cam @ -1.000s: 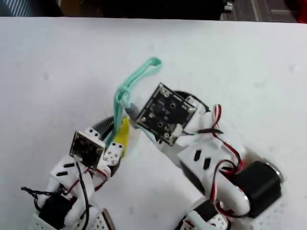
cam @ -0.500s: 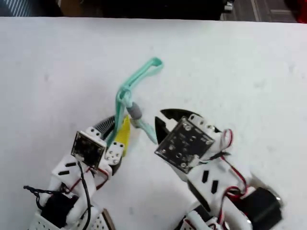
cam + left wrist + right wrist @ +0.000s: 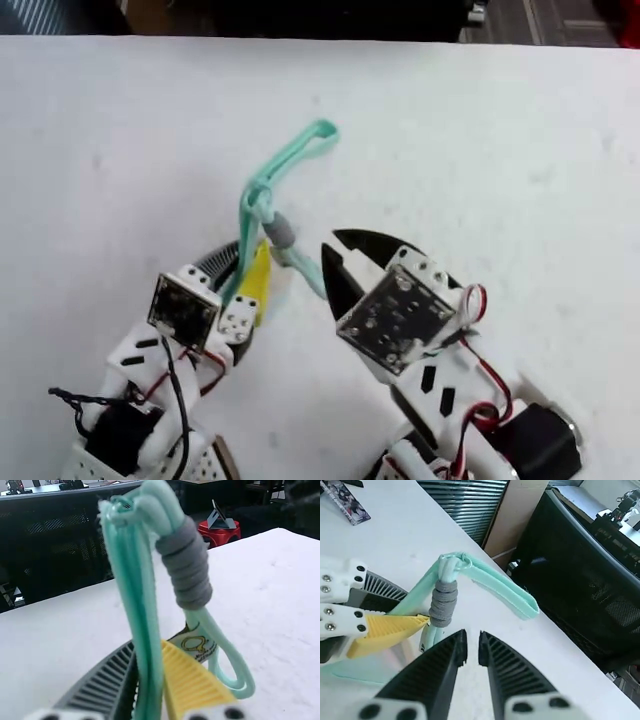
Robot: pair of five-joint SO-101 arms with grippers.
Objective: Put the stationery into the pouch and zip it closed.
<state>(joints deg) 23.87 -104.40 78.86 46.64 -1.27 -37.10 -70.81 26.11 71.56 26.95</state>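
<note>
A mint-green pouch (image 3: 290, 155) stands on edge, pinched near its lower end by my left gripper (image 3: 248, 268), which is shut on it between a grey finger and a yellow one. In the left wrist view the pouch (image 3: 140, 605) rises from that gripper (image 3: 149, 652), and a grey wrapped zipper pull (image 3: 187, 570) hangs on a green loop beside it. My right gripper (image 3: 333, 243) sits just short of the grey pull (image 3: 281, 231). Its black fingers stand slightly open with nothing between them (image 3: 471, 642), and the pull (image 3: 443, 605) is apart from them.
The white table (image 3: 480, 130) stretches bare around the pouch toward the far edge. Both arm bases crowd the near edge. Dark furniture and a black chair (image 3: 580, 575) stand beyond the table.
My right gripper has drawn back from the grey pull toward the near edge, and its wrist has turned. The left gripper and the pouch have stayed put.
</note>
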